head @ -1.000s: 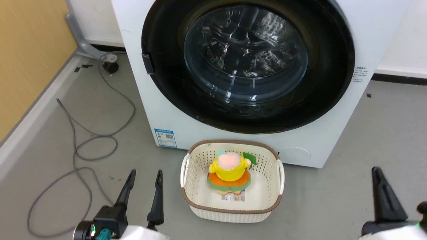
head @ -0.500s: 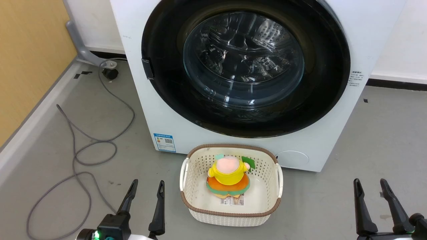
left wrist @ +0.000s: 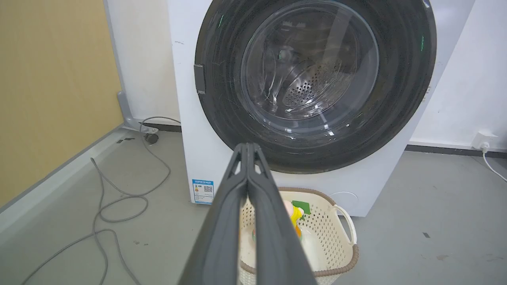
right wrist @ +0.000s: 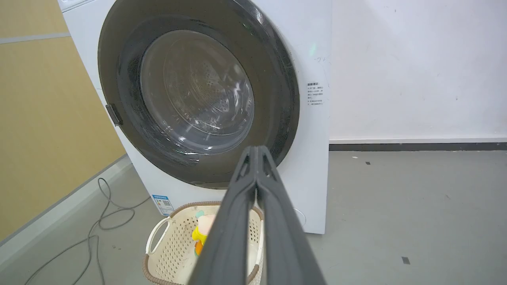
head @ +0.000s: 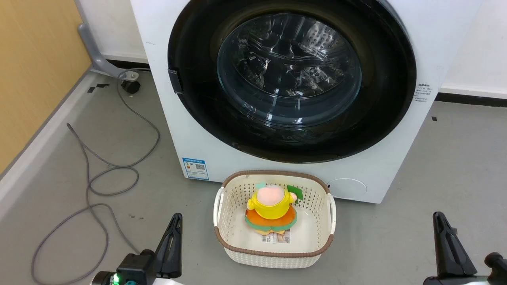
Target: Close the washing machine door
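Note:
The white washing machine (head: 186, 130) stands ahead, its blue label (head: 195, 168) at the lower left corner. Its round black-rimmed door (head: 291, 79), with the bulging clear glass bowl, lies flat against the machine's front, a small black catch (head: 174, 81) on its left rim. The steel drum shows through the glass. Low in the head view, my left gripper (head: 176, 217) is shut with nothing in it, well short of the machine. At the lower right, my right gripper (head: 437, 215) is likewise shut and empty. The door (left wrist: 313, 79) rises beyond the shut left gripper (left wrist: 247, 146); in the right wrist view the door (right wrist: 198, 95) stands behind the shut right gripper (right wrist: 257, 149).
A cream perforated basket (head: 233, 243) holding a yellow and orange plush toy (head: 271, 208) sits on the floor right before the machine, between my grippers. A grey cable (head: 95, 178) loops over the floor at the left, beside a tan wall panel (head: 35, 71).
Both grippers have gone from open to shut within the last half second. The earlier shift of the whole picture is the camera's own. The door has not moved.

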Motion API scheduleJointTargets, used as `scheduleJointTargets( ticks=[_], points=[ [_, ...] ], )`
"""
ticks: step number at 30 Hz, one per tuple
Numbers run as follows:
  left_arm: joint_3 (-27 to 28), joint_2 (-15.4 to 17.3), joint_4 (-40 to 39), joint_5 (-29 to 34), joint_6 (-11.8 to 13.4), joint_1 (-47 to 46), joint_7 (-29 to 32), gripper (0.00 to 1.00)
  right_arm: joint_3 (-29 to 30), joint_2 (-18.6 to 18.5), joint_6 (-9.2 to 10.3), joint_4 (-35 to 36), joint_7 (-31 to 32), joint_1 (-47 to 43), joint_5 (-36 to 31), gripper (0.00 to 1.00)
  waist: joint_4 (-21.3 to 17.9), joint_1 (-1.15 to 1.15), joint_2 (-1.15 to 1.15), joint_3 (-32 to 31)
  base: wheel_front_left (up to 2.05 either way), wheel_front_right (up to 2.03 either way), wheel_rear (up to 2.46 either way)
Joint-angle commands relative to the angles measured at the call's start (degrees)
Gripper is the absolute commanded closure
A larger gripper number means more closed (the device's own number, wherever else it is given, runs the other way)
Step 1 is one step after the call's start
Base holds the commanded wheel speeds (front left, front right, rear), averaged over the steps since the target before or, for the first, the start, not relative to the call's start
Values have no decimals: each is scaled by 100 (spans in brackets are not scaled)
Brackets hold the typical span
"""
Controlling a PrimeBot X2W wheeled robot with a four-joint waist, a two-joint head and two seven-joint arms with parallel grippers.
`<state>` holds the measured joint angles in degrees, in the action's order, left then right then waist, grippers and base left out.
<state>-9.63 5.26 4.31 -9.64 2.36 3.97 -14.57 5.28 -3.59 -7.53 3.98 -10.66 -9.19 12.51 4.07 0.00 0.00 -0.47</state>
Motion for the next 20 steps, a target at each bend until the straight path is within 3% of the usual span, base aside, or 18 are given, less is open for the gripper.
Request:
scheduleJointTargets(
  ticks=[1, 20],
  points=[
    [22, -2, -12, 28, -7, -10, 32, 100, -13, 2, 0, -10, 27, 24, -35, 100, -5, 0, 0, 0, 0, 0, 0],
    [170, -39, -78, 174, -42, -71, 255, 100, -93, 13, 1, -71, 190, 164, -225, 100, -68, 0, 0, 7, 0, 0, 0]
  ],
)
